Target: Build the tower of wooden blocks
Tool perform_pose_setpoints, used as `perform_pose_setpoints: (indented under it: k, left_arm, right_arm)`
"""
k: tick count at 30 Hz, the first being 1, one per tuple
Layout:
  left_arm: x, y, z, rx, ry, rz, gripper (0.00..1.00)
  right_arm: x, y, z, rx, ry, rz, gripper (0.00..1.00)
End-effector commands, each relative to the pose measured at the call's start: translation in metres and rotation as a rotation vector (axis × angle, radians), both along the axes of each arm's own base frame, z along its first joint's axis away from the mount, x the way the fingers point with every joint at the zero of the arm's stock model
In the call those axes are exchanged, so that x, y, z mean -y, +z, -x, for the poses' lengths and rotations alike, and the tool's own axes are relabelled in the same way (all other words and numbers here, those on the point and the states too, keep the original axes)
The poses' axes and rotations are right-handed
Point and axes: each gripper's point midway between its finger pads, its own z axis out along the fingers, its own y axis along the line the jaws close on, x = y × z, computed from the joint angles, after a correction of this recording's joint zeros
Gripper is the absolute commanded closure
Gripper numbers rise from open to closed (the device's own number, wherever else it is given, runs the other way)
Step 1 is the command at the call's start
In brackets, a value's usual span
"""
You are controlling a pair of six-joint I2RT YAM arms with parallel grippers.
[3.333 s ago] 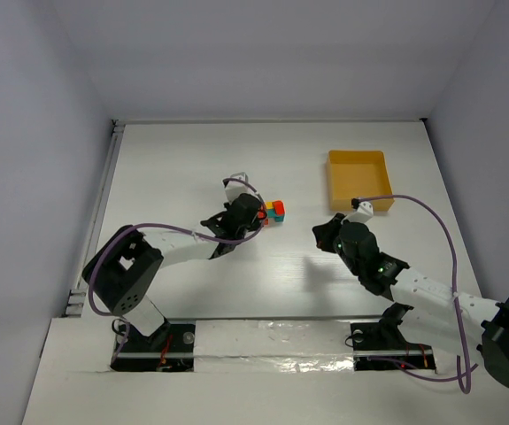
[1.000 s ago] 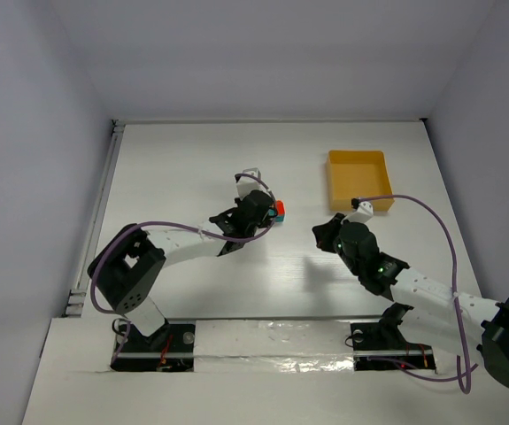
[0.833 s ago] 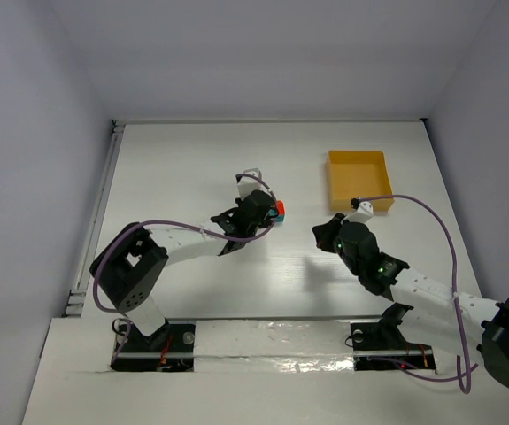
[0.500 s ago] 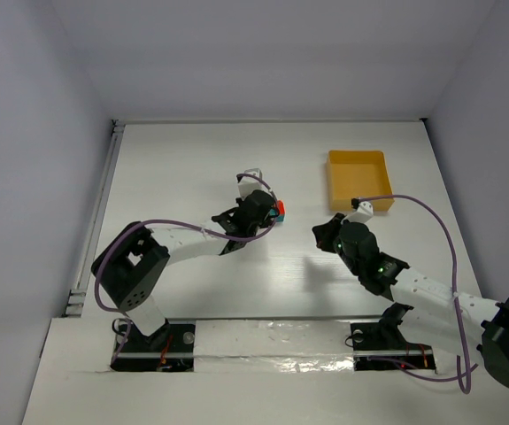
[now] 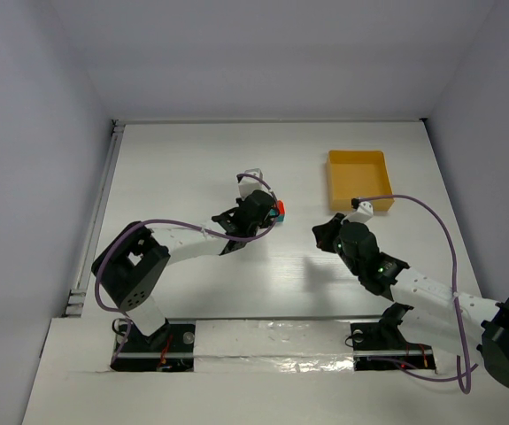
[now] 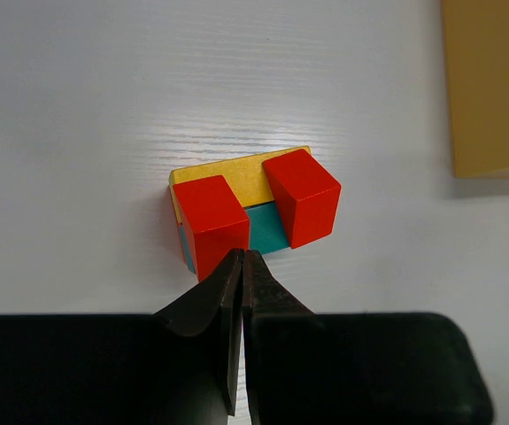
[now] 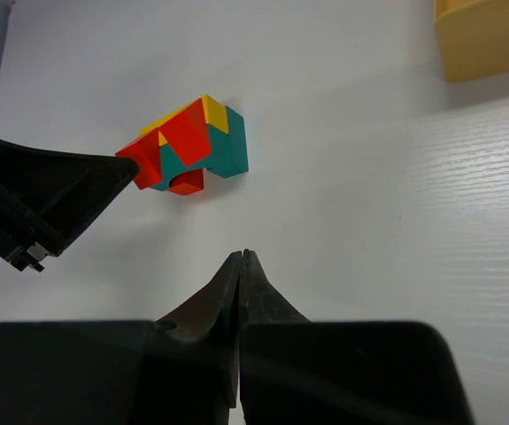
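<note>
The wood block tower [image 6: 252,212] is a small cluster on the white table: two red blocks [image 6: 212,224] on teal blocks with a yellow bar behind. It also shows in the right wrist view [image 7: 192,145] and in the top view [image 5: 278,210]. My left gripper [image 6: 242,255] is shut and empty, its tips touching the near red block. In the top view the left gripper [image 5: 267,211] covers most of the tower. My right gripper [image 7: 241,255] is shut and empty, well to the right of the tower, and shows in the top view [image 5: 325,232].
A yellow-orange square tray [image 5: 358,179] with a raised rim stands at the back right; its edge shows in the left wrist view [image 6: 491,88] and the right wrist view [image 7: 487,35]. White walls close the table at back and sides.
My left gripper has moved right and a little back up to the block cluster, now covering most of it in the top view. The right arm has not moved.
</note>
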Motion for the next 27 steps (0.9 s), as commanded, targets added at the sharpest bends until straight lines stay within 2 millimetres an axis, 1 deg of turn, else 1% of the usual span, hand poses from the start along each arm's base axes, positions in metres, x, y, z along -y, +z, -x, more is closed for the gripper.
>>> perform_pose_setpoints:
  k: [1, 5, 6, 11, 23, 24, 27]
  left_arm:
    - [0.0059, 0.0162, -0.0086, 0.038, 0.004, 0.016, 1.0]
    - [0.0059, 0.0148, -0.0086, 0.036, 0.004, 0.014, 1.0]
    - [0.0025, 0.0149, -0.0115, 0.037, 0.013, 0.012, 1.0]
    - [0.0033, 0.017, -0.0117, 0.041, 0.009, 0.015, 1.0]
    - [0.0029, 0.0149, -0.0118, 0.041, 0.008, 0.009, 1.0]
    - [-0.0005, 0.0143, -0.0143, 0.04, 0.017, 0.006, 1.0]
    - [-0.0004, 0.0145, -0.0145, 0.041, 0.017, 0.007, 1.0]
  right_arm:
    - [-0.0054, 0.023, -0.0092, 0.061, -0.002, -0.041, 1.0]
    - [-0.0057, 0.0228, -0.0095, 0.06, -0.002, -0.04, 1.0]
    - [-0.0055, 0.022, -0.0093, 0.059, -0.002, -0.037, 1.0]
    - [-0.006, 0.022, -0.009, 0.058, 0.0, -0.04, 1.0]
    - [-0.0059, 0.0215, -0.0091, 0.058, 0.001, -0.036, 1.0]
    - [-0.006, 0.0218, -0.0092, 0.059, 0.001, -0.037, 1.0]
    - [-0.0062, 0.0217, -0.0091, 0.059, 0.003, -0.036, 1.0]
